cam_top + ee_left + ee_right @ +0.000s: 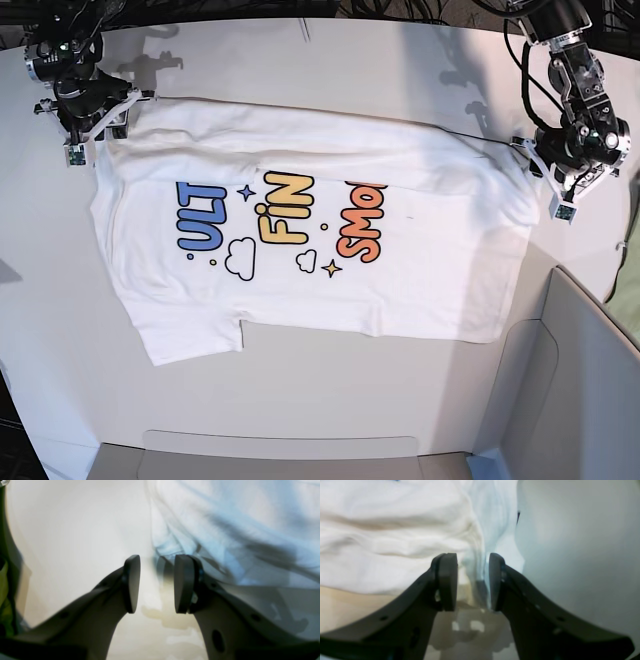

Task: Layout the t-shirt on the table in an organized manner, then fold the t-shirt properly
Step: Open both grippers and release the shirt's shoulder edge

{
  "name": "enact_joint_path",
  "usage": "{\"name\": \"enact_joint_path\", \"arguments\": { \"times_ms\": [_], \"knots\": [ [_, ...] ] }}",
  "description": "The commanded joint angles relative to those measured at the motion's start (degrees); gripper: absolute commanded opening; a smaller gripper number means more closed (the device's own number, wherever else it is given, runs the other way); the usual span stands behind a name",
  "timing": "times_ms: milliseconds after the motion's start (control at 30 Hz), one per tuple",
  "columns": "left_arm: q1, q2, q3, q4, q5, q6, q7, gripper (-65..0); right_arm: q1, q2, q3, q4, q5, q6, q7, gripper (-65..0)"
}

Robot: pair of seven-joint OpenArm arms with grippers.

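Robot lab: white table (330,60), two mounted arms, cables.

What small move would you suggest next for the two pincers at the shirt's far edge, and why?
Probably close the left pincer on the t-shirt edge beside it: its jaws stand apart over bare table, while the right pincer already has cloth below its jaws.

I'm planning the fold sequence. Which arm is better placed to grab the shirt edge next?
Probably the right. Its gripper already has an edge of the t-shirt below its parted jaws. The left gripper has bare table below its jaws, cloth just beside.
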State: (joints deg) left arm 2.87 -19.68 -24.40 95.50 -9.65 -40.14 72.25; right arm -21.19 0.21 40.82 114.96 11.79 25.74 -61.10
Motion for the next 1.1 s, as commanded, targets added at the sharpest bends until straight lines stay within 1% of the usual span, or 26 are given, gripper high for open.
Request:
{"name": "enact_joint_path", "arguments": {
  "times_ms": [0,67,133,233,367,533,667,933,967,1000,1067],
  "knots": [
    [-0.72,-0.85,-0.17,1.95,-0.06,0.14,-0.29,-41.5,0.14,0.36,0.19,0.08,0.3,-0.02,0.93,-43.4],
    [-0.72,-0.85,-0.17,4.23,-0.06,0.14,-0.2,-41.5,0.14,0.54,0.19,-2.39,0.21,-0.02,0.93,-43.4],
    [-0.81,-0.85,-0.08,5.55,-0.06,0.14,1.11,-41.5,0.14,0.72,0.19,-4.58,0.21,-0.02,0.93,-43.4],
    [-2.74,-0.85,-0.08,5.55,-0.06,0.14,1.99,-41.5,0.22,0.72,0.19,-6.87,0.21,-0.02,0.93,-43.4],
    [-3.01,-0.32,0.27,5.2,-0.06,0.14,1.99,-41.5,0.22,0.72,0.19,-6.96,0.21,-0.02,0.93,-43.4],
    [-3.09,0.39,1.59,1.86,-0.06,0.14,1.99,-41.5,0.14,0.72,0.28,-6.78,0.21,-0.02,0.93,-43.4],
    [-3.01,0.39,1.59,-0.6,-0.06,0.14,1.73,-41.5,-0.57,0.8,0.37,-6.69,0.21,-0.02,1.01,-43.4],
    [-3.01,0.39,1.59,-1.39,-0.06,0.14,1.64,-41.7,-0.66,0.8,0.37,-6.78,0.21,-0.02,1.1,-43.4],
    [-3.01,0.47,1.59,-1.39,-0.06,0.14,1.64,-42.4,-0.66,0.8,0.37,-6.78,0.21,-0.02,1.1,-43.4],
    [-3.01,0.47,1.59,-1.48,-0.06,0.14,1.64,-44.6,-0.66,0.8,0.37,-6.78,0.21,-0.02,1.19,-43.4],
    [-3.09,0.47,1.59,-2.45,-0.06,0.14,1.64,-52.2,-0.66,0.8,0.37,-6.78,0.21,-0.02,1.19,-43.4]
  ]
}}
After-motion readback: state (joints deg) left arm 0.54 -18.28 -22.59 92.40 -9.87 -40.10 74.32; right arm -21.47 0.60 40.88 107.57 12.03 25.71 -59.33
